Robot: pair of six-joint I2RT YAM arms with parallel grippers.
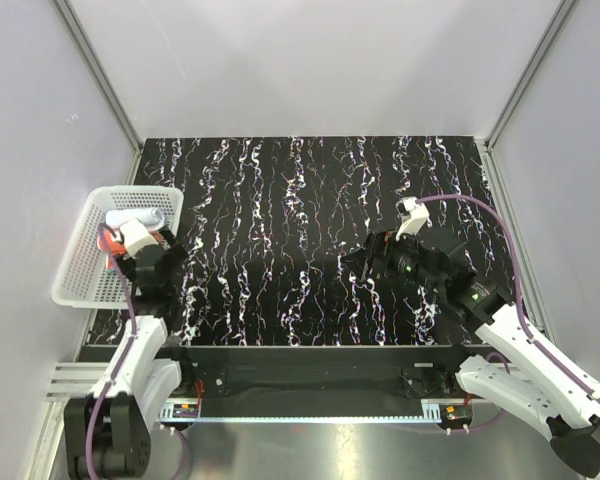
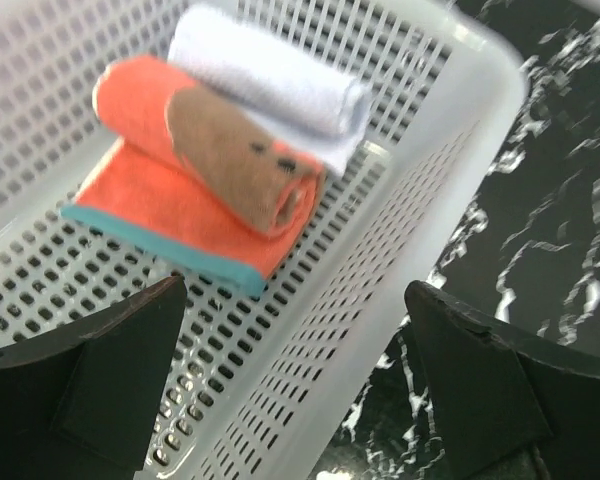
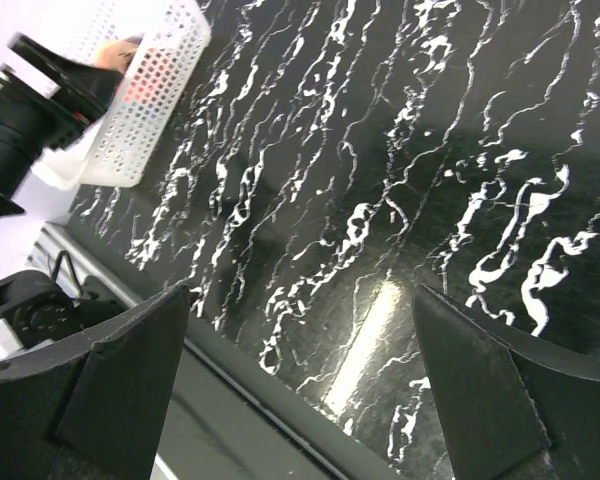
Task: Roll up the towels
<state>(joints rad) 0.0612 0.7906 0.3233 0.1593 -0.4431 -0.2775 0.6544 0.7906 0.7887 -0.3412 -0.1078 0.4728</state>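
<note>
Now | white towel point(image 2: 270, 85) rolled | orange-brown towel point(image 2: 220, 150) rolled, teal edge | in basket point(image 2: 480, 110)

Pale booth, dark marbled tabletop point(image 1: 310, 200)
Plain grey-white walls point(image 1: 310, 60) enclose it, aluminium posts point(image 1: 98, 75) in the corners; a soft glare lies on the glossy black, white-veined surface.
</note>
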